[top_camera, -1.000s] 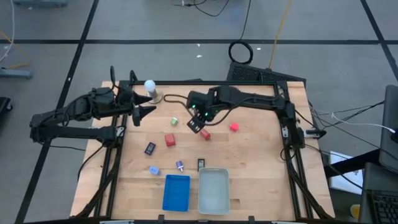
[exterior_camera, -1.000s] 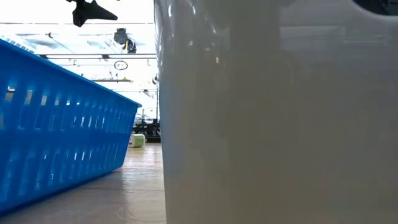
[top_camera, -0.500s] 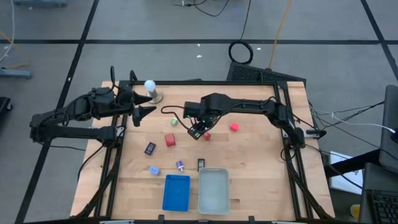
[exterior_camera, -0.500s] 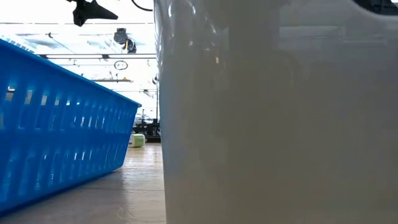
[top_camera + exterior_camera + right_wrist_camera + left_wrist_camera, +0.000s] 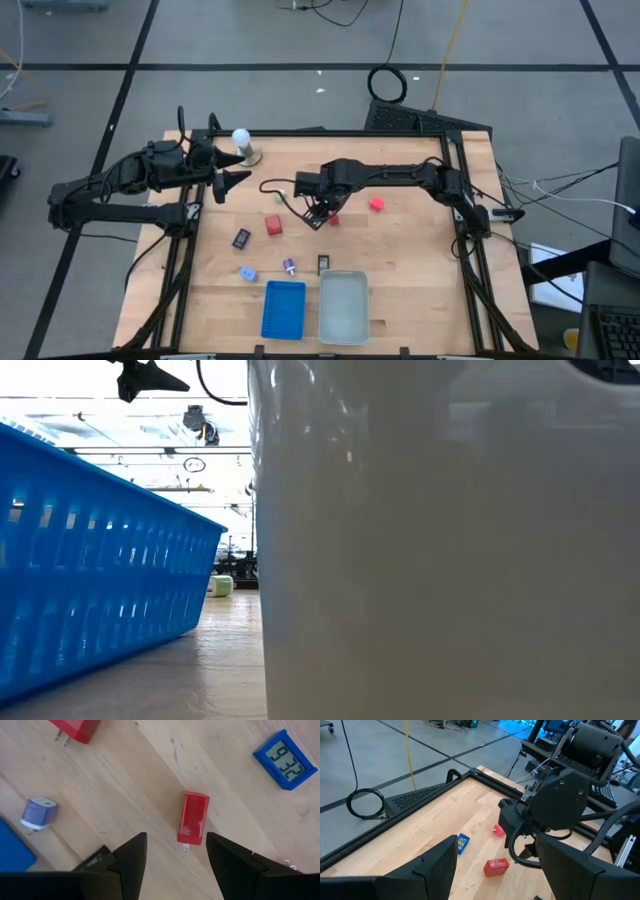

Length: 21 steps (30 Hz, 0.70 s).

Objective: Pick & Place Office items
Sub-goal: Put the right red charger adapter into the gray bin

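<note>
**High view: right tool poised above a red block at bench centre**

Right tool [image 5: 318, 212] hangs mid-frame over the bench [image 5: 400, 260], its fingers [image 5: 131, 860] spread and empty, framing a small red block [image 5: 193, 823] lying flat on the wood. Left tool [image 5: 228, 180] waits at the upper left, fingers parted, holding nothing. Another red block [image 5: 273, 225] sits left of centre, a third [image 5: 377, 203] to the right. Blue tray [image 5: 284, 308] and pale grey tray [image 5: 343, 306] stand side by side at the bottom.
</note>
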Each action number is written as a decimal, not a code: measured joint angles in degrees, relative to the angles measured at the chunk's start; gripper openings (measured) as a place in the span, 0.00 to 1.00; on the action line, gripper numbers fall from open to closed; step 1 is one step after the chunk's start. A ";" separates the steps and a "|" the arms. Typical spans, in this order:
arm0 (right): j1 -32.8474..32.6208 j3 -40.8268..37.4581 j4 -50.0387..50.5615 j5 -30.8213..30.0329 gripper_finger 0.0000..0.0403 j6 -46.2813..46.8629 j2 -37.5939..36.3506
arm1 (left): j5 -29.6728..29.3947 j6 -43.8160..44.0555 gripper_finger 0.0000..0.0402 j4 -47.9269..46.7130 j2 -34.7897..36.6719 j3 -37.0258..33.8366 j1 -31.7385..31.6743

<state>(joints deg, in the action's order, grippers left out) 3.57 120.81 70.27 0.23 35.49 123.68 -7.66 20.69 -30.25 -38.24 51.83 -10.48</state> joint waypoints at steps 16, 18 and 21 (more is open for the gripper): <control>0.08 -8.80 -9.32 -0.26 0.49 0.24 0.01 | -0.01 -0.68 0.67 0.02 -0.01 0.00 0.00; 0.17 -10.09 -10.20 -0.28 0.49 0.26 0.01 | 0.00 -0.74 0.67 0.02 -0.02 0.00 0.00; 0.22 -11.60 -11.45 -0.44 0.49 0.26 0.01 | -0.02 -0.88 0.67 0.02 -0.01 0.00 0.00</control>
<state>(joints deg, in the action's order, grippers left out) 3.79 109.21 58.82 -0.21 35.75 123.70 -7.68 19.81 -30.24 -38.25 51.83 -10.48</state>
